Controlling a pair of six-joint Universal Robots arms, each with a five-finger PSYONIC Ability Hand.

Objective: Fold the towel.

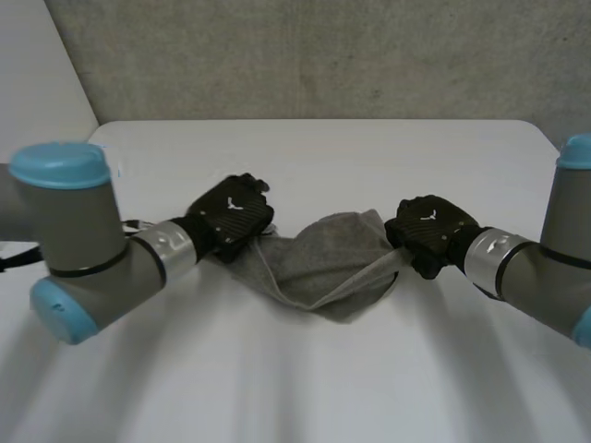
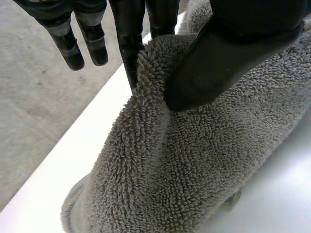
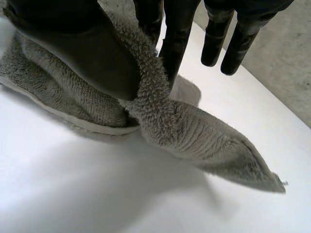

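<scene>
Left hand [image 1: 231, 214] pinching one towel [image 1: 332, 263] end, right hand [image 1: 432, 229] the other, gripped edges hidden under thumbs

Grey terry towel [image 1: 328, 263] lies bunched on the white rectangular table [image 1: 305, 378], roughly mid-table. Black left robot hand [image 1: 231, 217] is on the towel's left end and black right robot hand [image 1: 429, 231] on its right end. The towel sags between them, its middle down on the table. Left wrist view: towel edge is sandwiched between the thumb and fingers [image 2: 127, 39], the rest hanging under the hand onto the table. Right wrist view: edge is between the thumb and fingers [image 3: 177, 39], and a corner tail lies on the table past the fingertips. Grey concrete surface [image 1: 323, 55] sits behind the towel, beyond the table's far edge.
</scene>
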